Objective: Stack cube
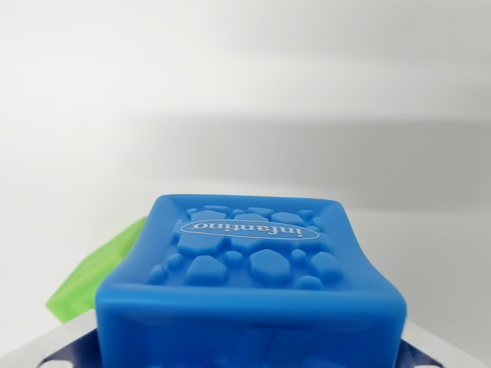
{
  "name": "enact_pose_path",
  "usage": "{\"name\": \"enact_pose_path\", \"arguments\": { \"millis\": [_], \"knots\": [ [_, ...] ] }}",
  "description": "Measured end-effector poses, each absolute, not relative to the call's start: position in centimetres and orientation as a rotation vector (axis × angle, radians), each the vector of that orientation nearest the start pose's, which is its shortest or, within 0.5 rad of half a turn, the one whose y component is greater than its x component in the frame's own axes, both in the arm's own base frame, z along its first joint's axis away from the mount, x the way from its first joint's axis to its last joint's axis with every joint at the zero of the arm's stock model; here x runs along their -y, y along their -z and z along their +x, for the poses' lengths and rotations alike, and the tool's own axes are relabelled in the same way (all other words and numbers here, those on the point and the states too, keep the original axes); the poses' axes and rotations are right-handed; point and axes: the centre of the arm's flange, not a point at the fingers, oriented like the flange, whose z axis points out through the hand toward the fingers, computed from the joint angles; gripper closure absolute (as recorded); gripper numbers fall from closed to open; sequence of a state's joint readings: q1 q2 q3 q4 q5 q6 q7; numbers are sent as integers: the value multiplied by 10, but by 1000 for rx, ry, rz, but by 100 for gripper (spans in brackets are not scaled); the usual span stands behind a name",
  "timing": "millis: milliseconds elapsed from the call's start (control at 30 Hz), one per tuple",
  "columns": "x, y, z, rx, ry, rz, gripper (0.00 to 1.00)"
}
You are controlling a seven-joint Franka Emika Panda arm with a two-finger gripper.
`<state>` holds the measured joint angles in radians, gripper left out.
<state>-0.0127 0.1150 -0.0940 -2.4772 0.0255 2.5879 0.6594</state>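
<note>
Cube [253, 284] fills the lower middle of the wrist view: a blue, soft-looking block with rounded edges, seen from close and slightly above. Its upper face is sunken and covered in raised pebble shapes, with a white oval logo reading "infantino", printed upside down as the camera sees it. The near face drops out of frame at the bottom edge. Green block [96, 280] pokes out from behind the cube's lower corner on the wrist view's left; only a slanted wedge of it shows, touching or just beside the blue one, and whether it lies under the cube or only next to it cannot be told from this angle. Metal parts of the gripper [69, 349], pale grey with dark blue patches, show at the bottom corners on either side of the cube. The fingertips themselves are hidden by the cube and by the frame edge, so I cannot tell whether the jaws are clamped on it, merely beside it, or apart. The cube sits right between where those parts appear, centred under the camera. Beyond it lies a plain white surface [245, 92] with a soft grey band of shadow across the middle.
</note>
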Motion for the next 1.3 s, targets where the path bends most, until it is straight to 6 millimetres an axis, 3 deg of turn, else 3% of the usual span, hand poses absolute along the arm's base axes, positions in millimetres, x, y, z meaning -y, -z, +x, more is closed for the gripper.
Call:
{"name": "enact_pose_path", "arguments": {
  "millis": [1300],
  "knots": [
    [19,-256,441,-811,-7,-3033,100]
  ]
}}
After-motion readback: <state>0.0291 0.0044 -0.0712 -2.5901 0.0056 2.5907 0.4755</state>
